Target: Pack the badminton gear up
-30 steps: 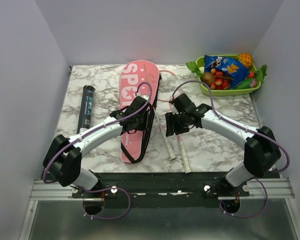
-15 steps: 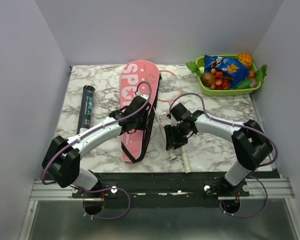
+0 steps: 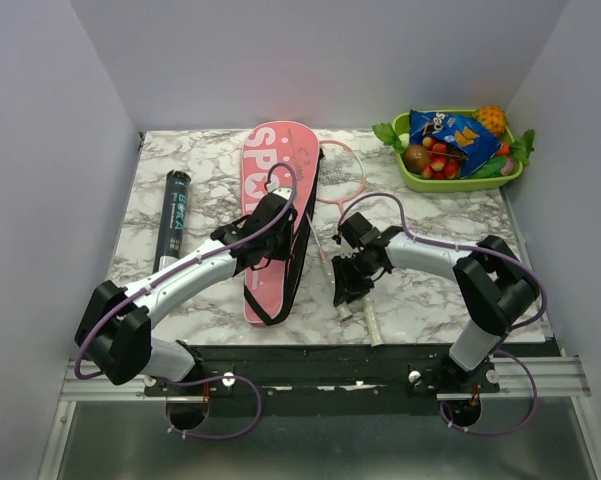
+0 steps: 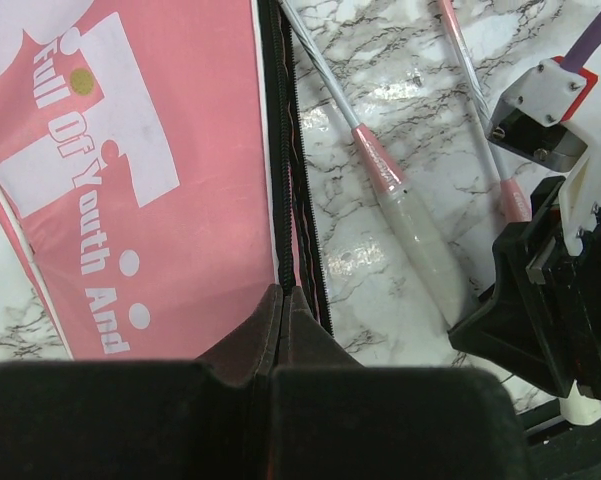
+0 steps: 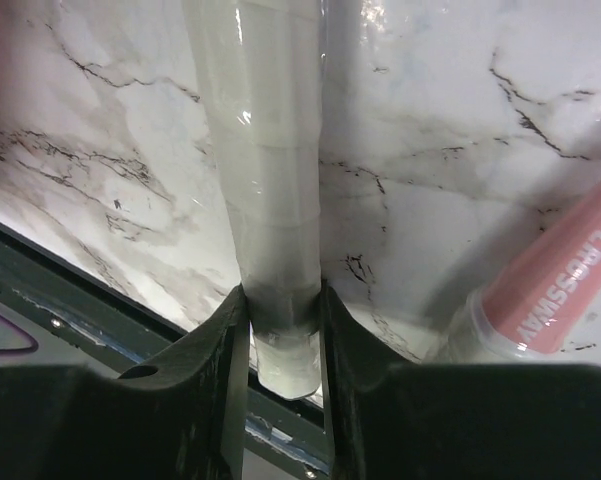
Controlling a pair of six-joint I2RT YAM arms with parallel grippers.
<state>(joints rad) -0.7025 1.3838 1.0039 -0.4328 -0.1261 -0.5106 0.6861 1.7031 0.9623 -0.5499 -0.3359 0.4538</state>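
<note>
racket bag (image 3: pixel 284 152), long, pink, white-lettered

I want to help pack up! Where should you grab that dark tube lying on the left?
Around its middle, coming straight down from above. The tube lies flat on the table with bare marble along both long sides, so fingers can drop on either side of its round body. The ends are a worse choice: held there, the long tube would probably tip.

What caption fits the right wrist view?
Right gripper clamps the white, film-wrapped racket handle near its butt end, marble tabletop behind.
</note>
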